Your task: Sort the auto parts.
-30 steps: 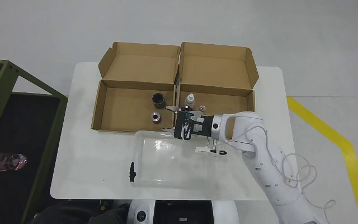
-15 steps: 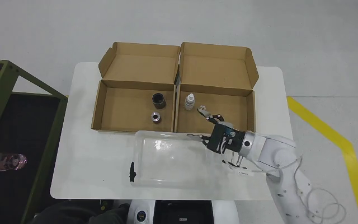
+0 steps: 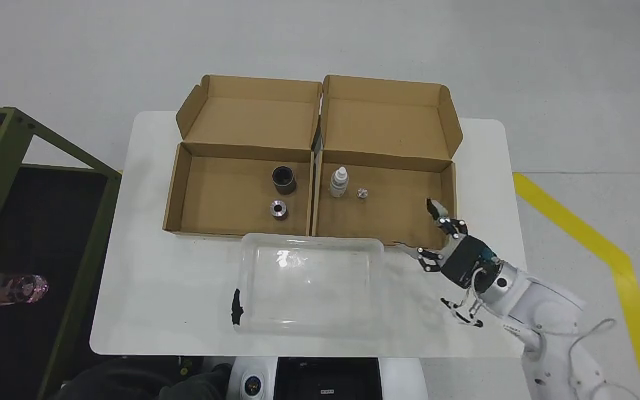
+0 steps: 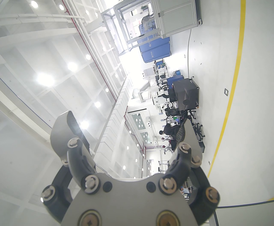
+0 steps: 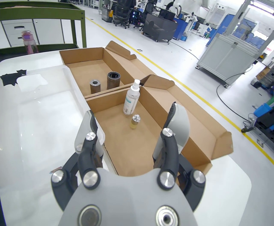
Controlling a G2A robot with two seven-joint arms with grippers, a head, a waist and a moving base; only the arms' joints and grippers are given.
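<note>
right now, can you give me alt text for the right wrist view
The right arm's jaws, open and empty, frame a cardboard box holding an upright spray bottle and a small metal part. A second box beyond holds a short cylinder and a tall cylinder; a clear tray lies alongside.

Your white table (image 3: 150, 300) stands on a pale grey floor (image 3: 100, 60). A yellow line (image 3: 570, 218) crosses the floor off the table's right side. A green rack (image 5: 40, 5) holding a pink bottle (image 5: 29, 42) stands at its left. Beyond the table's far edge you can see office chairs (image 5: 121, 10), a black cabinet (image 5: 159, 25) and a metal-framed enclosure (image 5: 227, 53). Bright ceiling lights (image 4: 45, 78) shine in rows overhead.
</note>
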